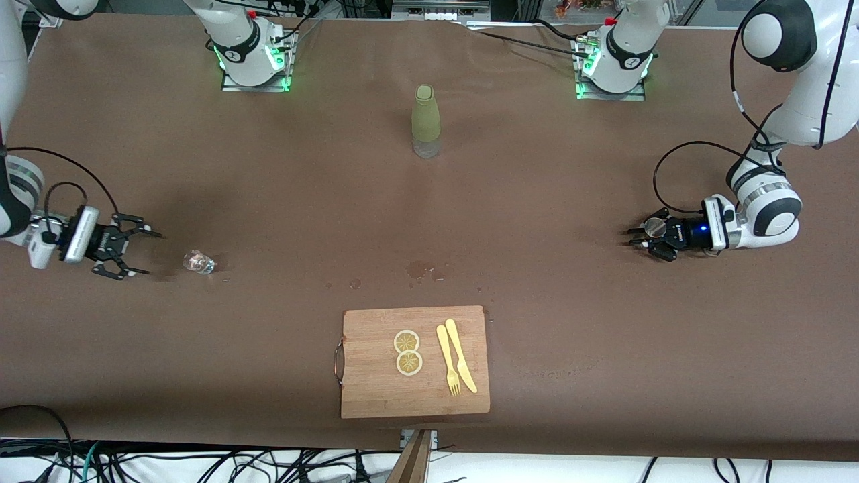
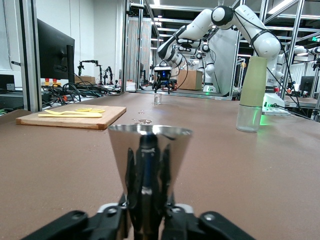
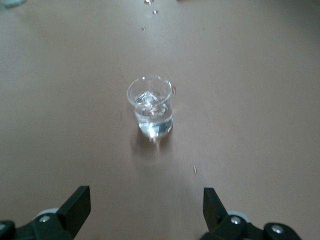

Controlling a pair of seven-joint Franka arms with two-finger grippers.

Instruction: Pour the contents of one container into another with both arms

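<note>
Honestly, nothing readable turned up in any view. The arm bases (image 1: 254,57) carried small dark round marks, but those were too tiny to make out as letters or a brand. No labels, numbers or signs could be read anywhere else either.

Robotics laboratory. Indicators: two white arms with bases (image 1: 254,50) bolted to a brown-covered desk (image 1: 268,335), aluminium framing (image 2: 27,55), a monitor (image 2: 55,52), loose cables (image 1: 201,463), and further robot arms (image 2: 235,22) at neighbouring stations.
</note>
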